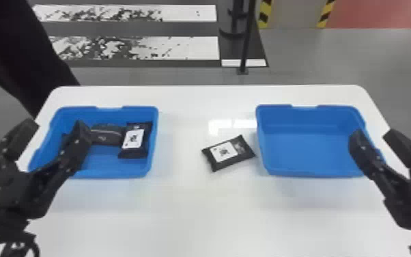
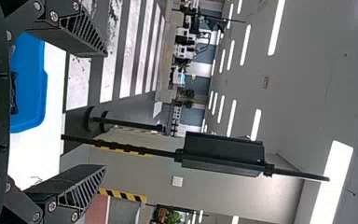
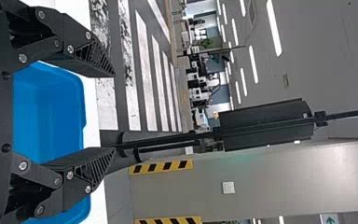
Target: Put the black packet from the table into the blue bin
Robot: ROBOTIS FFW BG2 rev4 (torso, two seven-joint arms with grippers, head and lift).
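Past the far edge of the white tabletop (image 1: 187,218) lies a grey floor (image 1: 317,61), with worn white stripes (image 1: 198,48) on dark ground beyond its left half and red flooring (image 1: 385,13) beyond its right. A black pole (image 1: 248,37) stands behind the tabletop; farther back, yellow-and-black tape (image 3: 161,167) edges a pale wall (image 3: 284,182). Long strip lights (image 3: 274,28) glow on the grey ceiling (image 3: 326,60) above.

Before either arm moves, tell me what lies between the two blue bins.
In the head view, a black packet lies between them on the white table, close beside the right-hand bin.
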